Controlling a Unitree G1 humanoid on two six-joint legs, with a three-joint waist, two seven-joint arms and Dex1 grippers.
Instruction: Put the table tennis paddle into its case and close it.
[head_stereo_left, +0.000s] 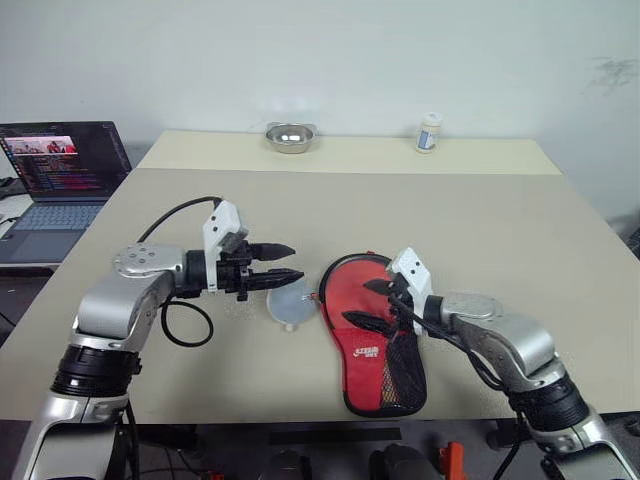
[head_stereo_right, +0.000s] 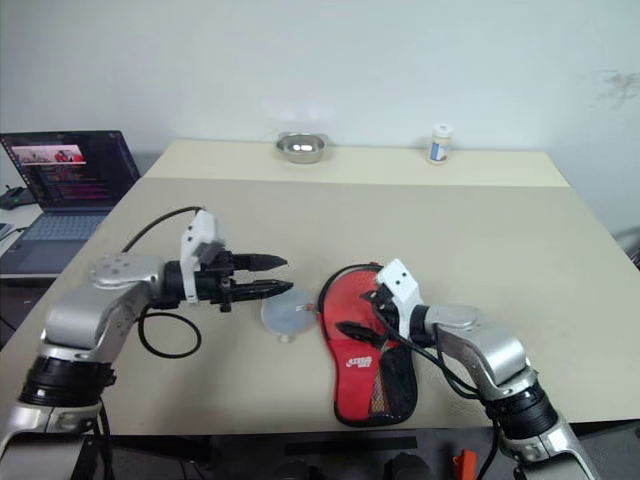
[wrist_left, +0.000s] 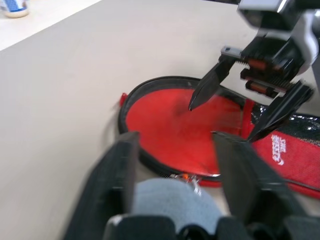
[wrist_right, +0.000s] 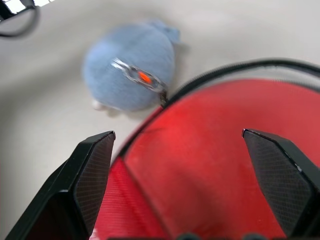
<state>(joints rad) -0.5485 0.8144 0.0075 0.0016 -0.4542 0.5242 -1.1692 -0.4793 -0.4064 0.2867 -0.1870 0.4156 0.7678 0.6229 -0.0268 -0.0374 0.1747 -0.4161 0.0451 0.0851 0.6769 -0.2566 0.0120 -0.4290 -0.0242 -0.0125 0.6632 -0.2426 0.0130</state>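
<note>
The case (head_stereo_left: 372, 335) lies flat on the surface (head_stereo_left: 500, 230), its round end under the spread right fingers (wrist_right: 95, 165); left fingers (wrist_left: 120, 175) parted, empty, just beside its rim; soft, light fabric, probably floppy; take the zip pull (wrist_right: 142, 77) at the edge.

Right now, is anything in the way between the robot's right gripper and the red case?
No, nothing visible is. The right gripper hangs open right over the round end of the case, with bare red fabric between its fingers. The small pale blue round thing lies beside the case, near the zip pull, not between them.
</note>
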